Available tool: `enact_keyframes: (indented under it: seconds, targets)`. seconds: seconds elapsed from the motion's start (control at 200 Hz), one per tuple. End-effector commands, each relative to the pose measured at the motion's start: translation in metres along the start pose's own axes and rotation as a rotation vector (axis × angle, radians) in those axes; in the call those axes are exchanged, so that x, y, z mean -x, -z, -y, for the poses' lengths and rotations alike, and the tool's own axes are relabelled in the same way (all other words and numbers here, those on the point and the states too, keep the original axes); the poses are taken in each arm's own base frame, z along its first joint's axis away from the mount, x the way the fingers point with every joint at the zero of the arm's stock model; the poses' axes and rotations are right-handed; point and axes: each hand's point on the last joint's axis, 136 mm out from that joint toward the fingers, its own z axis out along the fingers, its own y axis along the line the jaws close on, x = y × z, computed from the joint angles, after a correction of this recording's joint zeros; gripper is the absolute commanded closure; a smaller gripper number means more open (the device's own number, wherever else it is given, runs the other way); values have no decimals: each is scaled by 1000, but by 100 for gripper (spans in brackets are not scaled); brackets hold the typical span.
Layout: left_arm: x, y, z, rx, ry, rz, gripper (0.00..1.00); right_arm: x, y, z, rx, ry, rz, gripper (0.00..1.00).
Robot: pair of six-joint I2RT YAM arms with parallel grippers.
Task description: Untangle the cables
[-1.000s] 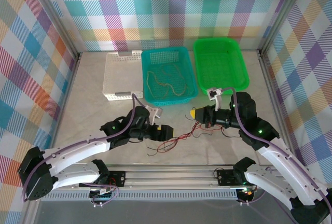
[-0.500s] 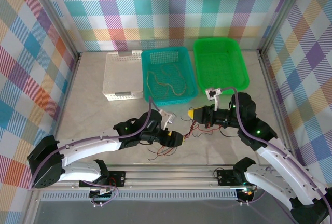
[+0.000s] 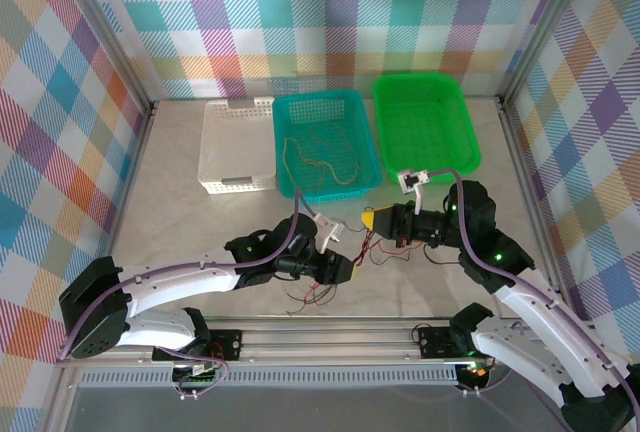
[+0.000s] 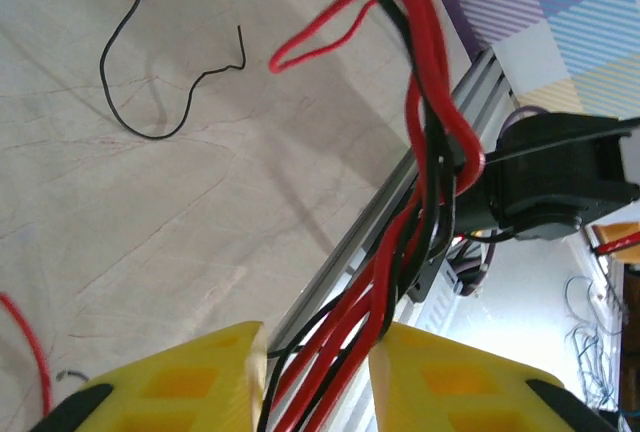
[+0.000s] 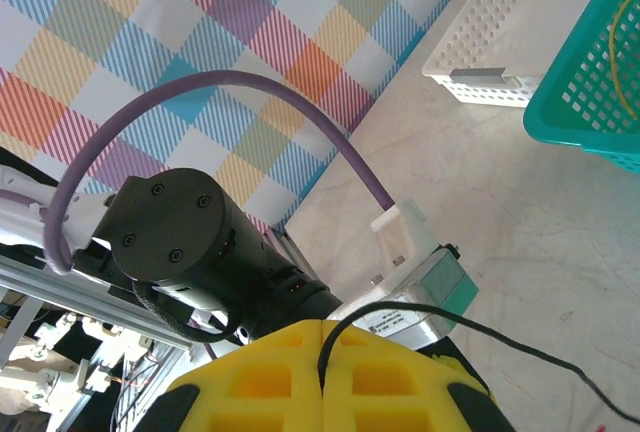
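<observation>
A tangle of thin red and black cables (image 3: 372, 248) lies on the table between the two arms, with loose ends trailing near the front rail (image 3: 312, 295). My left gripper (image 3: 345, 270) has its yellow fingers (image 4: 190, 377) closed round a bundle of red and black strands (image 4: 425, 122) that fills the gap between them. My right gripper (image 3: 370, 220) is shut, and one black cable (image 5: 400, 310) comes out from between its pads (image 5: 260, 372). More cables, yellowish and brown (image 3: 315, 160), lie in the teal basket (image 3: 290, 104).
A white basket (image 3: 238, 112) stands left of the teal one and a green basket (image 3: 425, 82) to its right, all at the back. The metal front rail (image 3: 330, 332) runs close under the left gripper. A loose black wire (image 4: 150, 127) curls on the tabletop.
My left gripper has travelled right towards the right gripper and closed from wide open onto the red and black bundle. The right arm has barely moved.
</observation>
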Motion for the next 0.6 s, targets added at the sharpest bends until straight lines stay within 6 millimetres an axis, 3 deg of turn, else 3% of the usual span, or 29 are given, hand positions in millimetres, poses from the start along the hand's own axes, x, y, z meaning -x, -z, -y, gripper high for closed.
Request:
enact_keyframes:
  seconds: [0.0, 0.07, 0.1, 0.185, 0.235, 0.375, 0.595]
  targets:
    - [-1, 1, 6, -28, -21, 13, 82, 4, 4, -1, -6, 15, 29, 100]
    - [1, 5, 6, -18, -23, 24, 100, 3, 6, 17, -106, -15, 43, 100]
    - [2, 6, 4, -9, -24, 34, 100, 3, 8, 28, -167, -32, 53, 100]
    - [5, 13, 2, 10, -25, 69, 100, -6, 19, 67, -376, -109, 63, 74]
    - [8, 16, 1, 17, -22, 91, 100, -13, 23, 80, -437, -133, 50, 63]
    - [13, 24, 5, 7, -22, 123, 100, -28, 7, 61, -253, -121, -2, 48]
    - [24, 30, 18, -18, -30, 150, 100, -47, -9, 47, -40, -134, -31, 51]
